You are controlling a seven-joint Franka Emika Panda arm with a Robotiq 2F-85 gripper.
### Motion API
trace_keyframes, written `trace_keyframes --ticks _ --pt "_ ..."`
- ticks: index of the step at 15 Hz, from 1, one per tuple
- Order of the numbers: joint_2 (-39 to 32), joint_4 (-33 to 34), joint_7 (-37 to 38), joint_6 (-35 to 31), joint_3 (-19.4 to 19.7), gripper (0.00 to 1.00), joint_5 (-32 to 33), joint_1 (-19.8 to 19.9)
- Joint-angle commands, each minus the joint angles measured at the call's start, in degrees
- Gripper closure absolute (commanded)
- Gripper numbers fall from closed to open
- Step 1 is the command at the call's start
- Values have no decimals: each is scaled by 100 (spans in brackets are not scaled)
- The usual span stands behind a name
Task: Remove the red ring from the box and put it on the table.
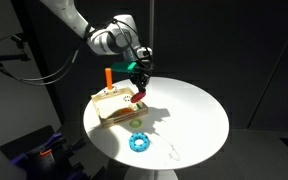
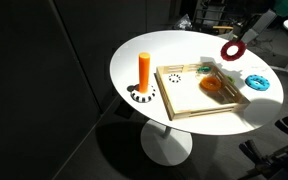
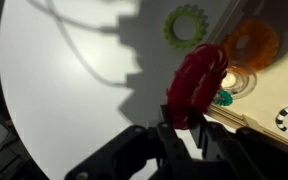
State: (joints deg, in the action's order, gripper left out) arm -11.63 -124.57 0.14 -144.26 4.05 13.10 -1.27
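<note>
Dark room, white surface [image 2: 134,55]. Claw [image 1: 139,88] is clamped on the ring [image 2: 232,48], held above the table beside the box. I'd swing toward a bare edge, lower gently, then release.

No word, label, brand or number can be read in any view. The box [image 2: 164,92] shows bare wood. The black-and-white patterned disc [image 2: 141,95] at the foot of the orange peg [image 2: 144,68] has no writing on it.
</note>
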Motion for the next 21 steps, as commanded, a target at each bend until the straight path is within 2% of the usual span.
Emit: trace_keyframes --ticks 1,7,12,13,14,15,16,21 --pt "456 -457 298 158 205 92 553 78" --pt "734 -1188 804 58 398 92 1418 239" --pt "786 -1611 1092 87 396 92 1754 297" --pt "817 -1653 1035 115 378 78 1700 302" --pt "871 -1679 950 171 357 58 1611 304" --pt "945 -1689 832 298 330 58 1477 307" --pt "1014 -1695 707 410 300 53 1337 311" --pt "1645 -1621 -288 1525 94 14 311 292"
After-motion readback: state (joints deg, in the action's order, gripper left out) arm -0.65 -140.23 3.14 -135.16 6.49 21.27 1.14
